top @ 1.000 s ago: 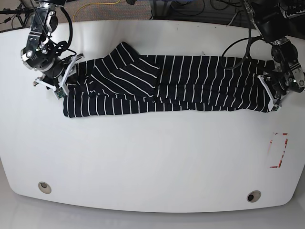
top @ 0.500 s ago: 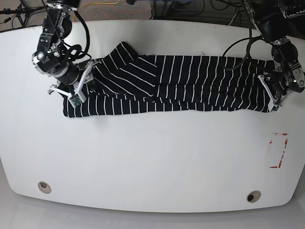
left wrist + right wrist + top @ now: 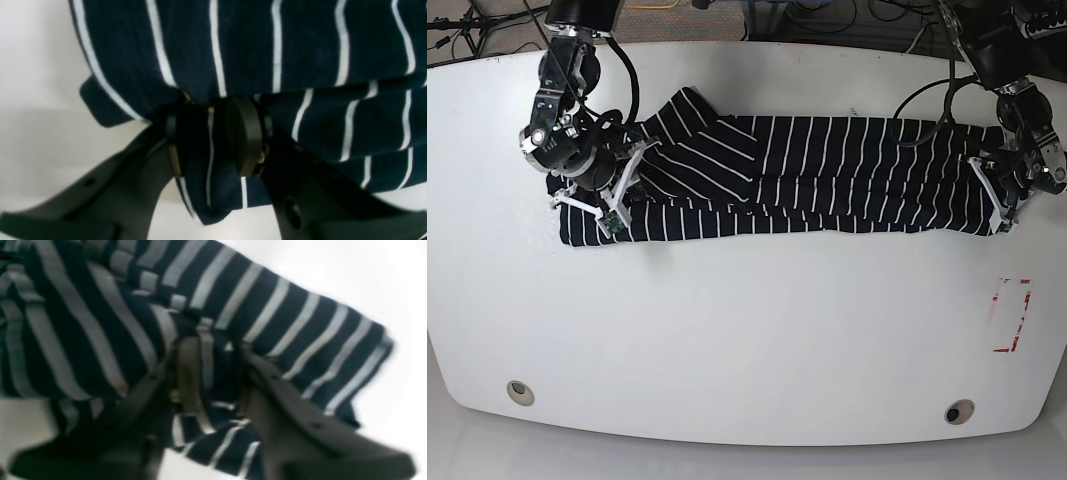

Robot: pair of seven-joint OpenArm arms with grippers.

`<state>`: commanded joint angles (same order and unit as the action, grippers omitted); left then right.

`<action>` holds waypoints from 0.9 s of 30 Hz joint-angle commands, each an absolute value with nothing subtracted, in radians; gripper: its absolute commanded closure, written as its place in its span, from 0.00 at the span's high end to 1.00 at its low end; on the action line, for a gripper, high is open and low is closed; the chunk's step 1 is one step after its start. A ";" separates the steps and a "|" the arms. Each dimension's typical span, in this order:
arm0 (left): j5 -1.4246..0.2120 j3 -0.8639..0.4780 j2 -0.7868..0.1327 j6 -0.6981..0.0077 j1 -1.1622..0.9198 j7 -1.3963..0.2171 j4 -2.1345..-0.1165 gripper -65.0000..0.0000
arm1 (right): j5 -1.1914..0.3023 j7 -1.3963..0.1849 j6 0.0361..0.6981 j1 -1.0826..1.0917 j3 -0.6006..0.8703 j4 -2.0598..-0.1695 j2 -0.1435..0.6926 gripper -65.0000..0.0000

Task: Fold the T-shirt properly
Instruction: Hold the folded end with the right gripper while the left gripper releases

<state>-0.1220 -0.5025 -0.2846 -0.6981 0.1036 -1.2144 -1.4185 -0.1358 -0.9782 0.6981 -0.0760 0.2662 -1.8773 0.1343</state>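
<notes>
Stretching across the far half of the table, the soft dark navy T-shirt with thin white stripes (image 3: 827, 175) lies as a long flat band, one striped flap folded over on the base view's left, its tip pointing toward the far edge. No brand, label or print is readable on the cloth from any view.

At the band's right end in the base view, the left gripper (image 3: 208, 136) is clamped on a bunched edge of the fabric; the left wrist view shows a striped fold pinched between its black fingers (image 3: 245, 133), cloth spilling out below them.

At the other end, the right gripper (image 3: 206, 373) is over the shirt, in from its end edge. The right wrist view is blurred, but striped cloth sits squeezed between its dark fingers (image 3: 188, 373).

Under it all is the smooth white rounded table (image 3: 747, 330), with a red rectangular outline mark (image 3: 1013, 315) near its right side, no writing legible on it, and two small round metal-ringed holes (image 3: 520, 391) near the front edge
</notes>
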 joint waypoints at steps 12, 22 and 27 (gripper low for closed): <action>-0.128 -0.504 -0.283 -0.698 0.107 -1.214 -1.422 0.30 | -0.073 -0.920 0.698 -0.053 0.268 -1.736 0.160 0.00; -0.130 -0.506 -0.266 -0.698 0.105 -1.218 -1.600 0.61 | -0.073 -0.825 0.698 -0.056 0.266 -1.603 0.157 0.00; -0.154 -0.549 -0.255 -0.698 0.107 -1.250 -1.689 0.83 | -0.073 -0.823 0.698 -0.056 0.266 -1.598 0.157 0.00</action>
